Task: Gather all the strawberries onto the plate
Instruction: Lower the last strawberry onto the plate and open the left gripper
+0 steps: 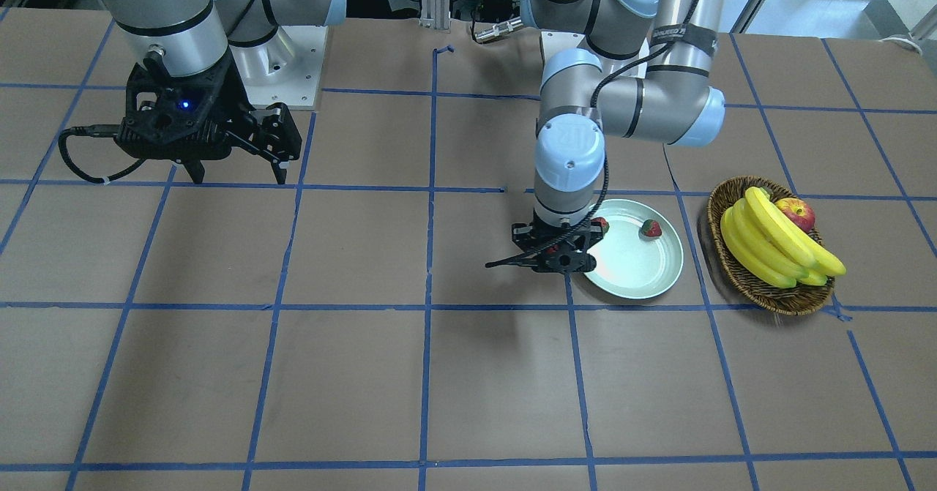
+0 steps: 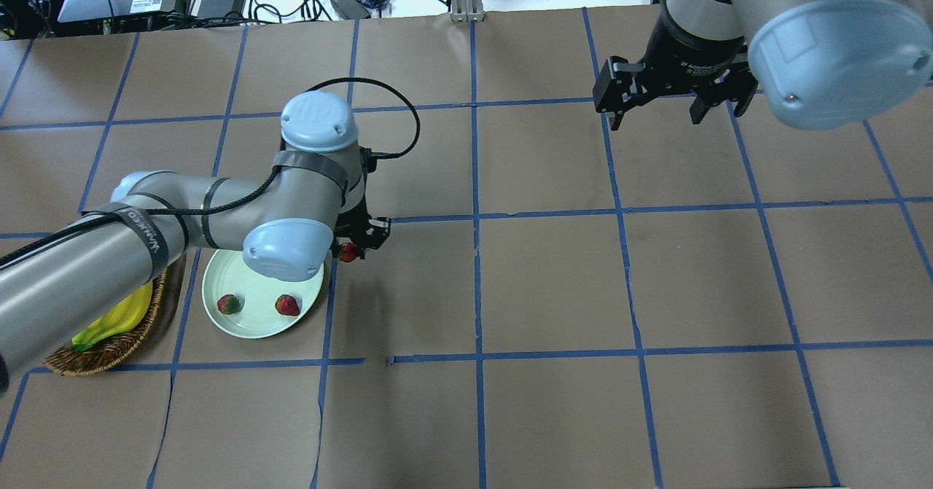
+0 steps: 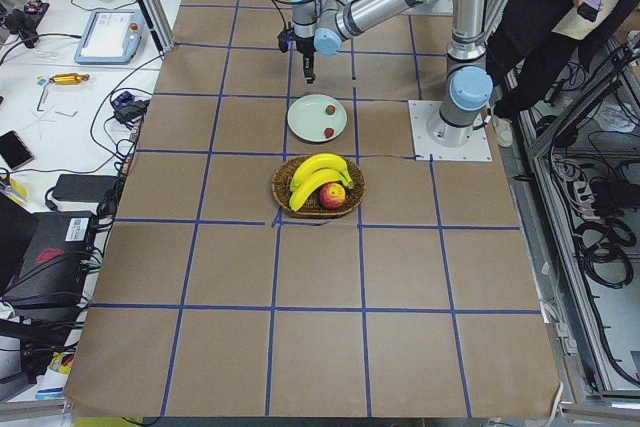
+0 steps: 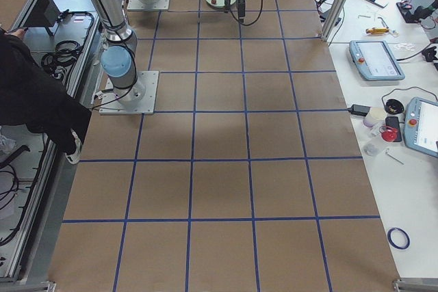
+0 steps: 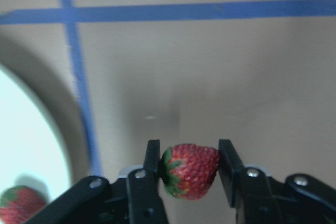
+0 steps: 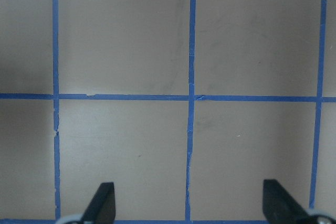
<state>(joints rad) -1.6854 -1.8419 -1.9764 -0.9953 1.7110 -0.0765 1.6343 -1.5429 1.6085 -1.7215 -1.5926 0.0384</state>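
My left gripper [image 2: 351, 250] is shut on a red strawberry [image 5: 190, 170] with a green top and holds it a little above the brown paper, just beside the plate's rim. The pale mint-green plate [image 2: 255, 323] holds two more strawberries [image 2: 228, 304] [image 2: 287, 304]; they also show in the front view [image 1: 651, 228] [image 1: 600, 225], the second partly behind the gripper. In the left wrist view the plate [image 5: 26, 145] is at the left edge with one strawberry [image 5: 18, 203] on it. My right gripper [image 2: 660, 114] is open and empty, far off over bare paper.
A brown wicker basket [image 1: 739, 277] with bananas [image 1: 768, 246] and a red apple [image 1: 796, 211] stands beside the plate, on the side away from the left gripper. Blue tape lines grid the brown paper. A person stands by the robot's base in the side views.
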